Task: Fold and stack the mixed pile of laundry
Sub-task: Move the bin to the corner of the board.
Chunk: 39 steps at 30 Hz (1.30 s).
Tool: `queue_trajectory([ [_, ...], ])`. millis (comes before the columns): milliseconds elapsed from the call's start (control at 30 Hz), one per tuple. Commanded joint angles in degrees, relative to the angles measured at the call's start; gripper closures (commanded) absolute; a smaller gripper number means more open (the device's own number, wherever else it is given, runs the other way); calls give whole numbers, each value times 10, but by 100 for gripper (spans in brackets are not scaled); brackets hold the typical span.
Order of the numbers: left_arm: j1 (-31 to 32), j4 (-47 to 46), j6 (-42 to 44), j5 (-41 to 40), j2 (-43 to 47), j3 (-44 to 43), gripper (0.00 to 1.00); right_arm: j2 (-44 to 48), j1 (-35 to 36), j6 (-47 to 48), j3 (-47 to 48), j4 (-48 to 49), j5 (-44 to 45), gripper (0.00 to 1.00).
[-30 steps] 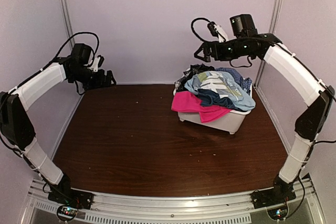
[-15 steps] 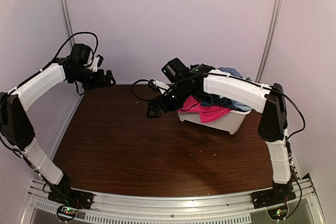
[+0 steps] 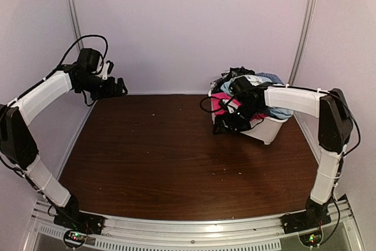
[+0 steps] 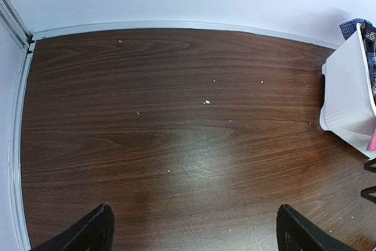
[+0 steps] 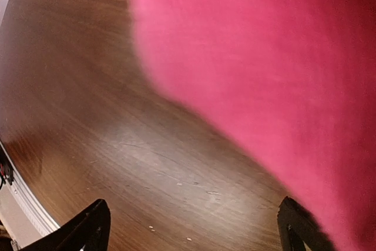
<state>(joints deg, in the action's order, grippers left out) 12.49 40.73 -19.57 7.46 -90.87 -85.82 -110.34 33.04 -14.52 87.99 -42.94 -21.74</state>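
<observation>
Left tool: raised over the far left corner of the counter, close to the left wall. Its jaws are spread wide and hold nothing. In the left wrist view its dark fingertips frame only bare wood.

Right tool: lowered at the left front of the basket, with the forearm stretched across the basket's top. Its jaws are spread wide. In the right wrist view its fingertips stand far apart over bare wood, and nothing is gripped.

Laundry pile: heaped in the basket at the far right of the counter and rising above the rim.

Pink piece: on the left side of the heap, hanging over the basket's edge just above the right tool. It fills the upper right of the right wrist view, blurred and close to the lens. Whether it touches a finger cannot be told.

Light blue shirt: on the right side of the heap, partly hidden under the forearm.

Dark pieces: at the crest of the heap.

Checked blue cloth: at the basket's far rim in the left wrist view.

Basket: white plastic, standing on the counter near the right wall.

Counter: dark wood grain with a few pale specks.
</observation>
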Motion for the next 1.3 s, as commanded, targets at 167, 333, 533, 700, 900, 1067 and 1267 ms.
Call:
queue_trajectory([
  [167, -5, -12, 10, 3, -16, -35, 2, 50, -175, 55, -22, -24, 99, 0],
  [333, -6, -11, 13, -5, -21, -46, 2, 73, -245, 77, -50, -30, 117, 0],
  [533, -8, -12, 17, -2, -32, -58, 2, 44, -320, 71, 4, -19, 136, 0],
  [700, -8, -11, 19, 4, -38, -68, 2, 19, -343, 76, 99, -65, 148, 0],
  [900, -8, -9, 23, 13, -33, -72, 2, 121, -348, 87, 118, -98, 85, 0],
  [1067, -9, -4, 32, 38, -48, -92, 2, 154, -361, 84, 135, -112, 3, 0],
  [1267, -8, -18, 18, 57, -64, -105, 2, 93, -379, 67, 274, -96, 68, 0],
])
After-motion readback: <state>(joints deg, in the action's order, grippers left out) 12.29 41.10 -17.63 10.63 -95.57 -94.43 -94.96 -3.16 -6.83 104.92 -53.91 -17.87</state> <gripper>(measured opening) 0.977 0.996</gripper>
